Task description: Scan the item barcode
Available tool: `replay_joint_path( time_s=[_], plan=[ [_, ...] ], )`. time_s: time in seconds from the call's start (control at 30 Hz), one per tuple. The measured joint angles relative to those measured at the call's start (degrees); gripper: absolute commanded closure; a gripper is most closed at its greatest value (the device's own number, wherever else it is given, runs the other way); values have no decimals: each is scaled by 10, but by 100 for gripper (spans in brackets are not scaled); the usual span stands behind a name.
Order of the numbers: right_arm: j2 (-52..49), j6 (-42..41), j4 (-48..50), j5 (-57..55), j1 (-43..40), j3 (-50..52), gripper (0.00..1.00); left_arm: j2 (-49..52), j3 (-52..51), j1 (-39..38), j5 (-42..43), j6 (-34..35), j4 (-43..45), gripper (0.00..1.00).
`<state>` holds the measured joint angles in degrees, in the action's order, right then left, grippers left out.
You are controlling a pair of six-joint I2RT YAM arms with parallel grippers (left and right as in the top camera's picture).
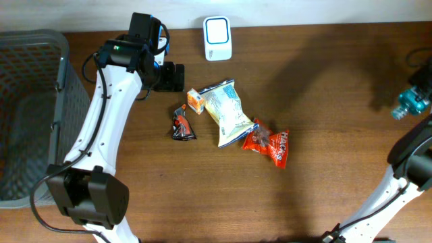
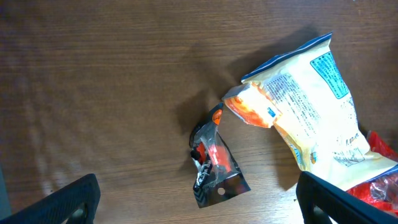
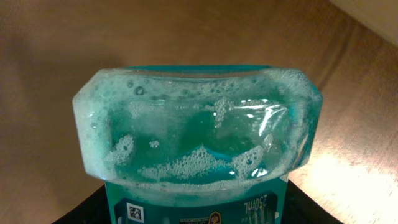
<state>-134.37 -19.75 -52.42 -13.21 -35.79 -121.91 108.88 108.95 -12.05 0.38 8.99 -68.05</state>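
A bottle of foamy teal liquid fills the right wrist view, with my right gripper shut on its labelled part; a small square code shows on the label. From overhead the bottle hangs at the table's far right edge under my right gripper. A white scanner stands at the back centre. My left gripper is open and holds nothing, poised above a black and red packet; overhead, the left gripper is left of the pile of items.
On the table's middle lie a small orange box, a yellow and white snack bag, a red packet and the black and red packet. A grey basket stands at the left edge.
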Motion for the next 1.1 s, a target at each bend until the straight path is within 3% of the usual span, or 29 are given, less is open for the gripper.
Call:
replay_joint_path(
  time_s=[0.07,0.13,0.2,0.27,0.47,0.63,0.77,0.87,1.0,1.03,1.1],
  plan=[
    [-21,0,5,7,-29,0,39,0,0,0,0,0,0,1],
    [-43,-11,8,10,-59,0,38,0,0,0,0,0,0,1],
    [-62,-13,8,13,-86,0,13,0,0,0,0,0,0,1],
    [-70,-15,5,14,-104,0,5,0,0,0,0,0,0,1],
    [-57,-15,-57,27,-118,-9,1,0,0,0,0,0,0,1],
    [82,-15,-149,154,-107,-50,1,0,0,0,0,0,0,1],
    [145,5,-245,294,-25,-63,0,0,0,0,0,0,0,1],
    [142,86,-291,353,80,-47,1,0,0,0,0,0,0,1],
    [140,155,-288,324,247,1,3,0,0,0,0,0,0,1],
    [140,157,-288,317,262,6,9,0,0,0,0,0,0,1],
    [139,170,-285,259,376,58,17,0,0,0,0,0,0,1]
  ],
)
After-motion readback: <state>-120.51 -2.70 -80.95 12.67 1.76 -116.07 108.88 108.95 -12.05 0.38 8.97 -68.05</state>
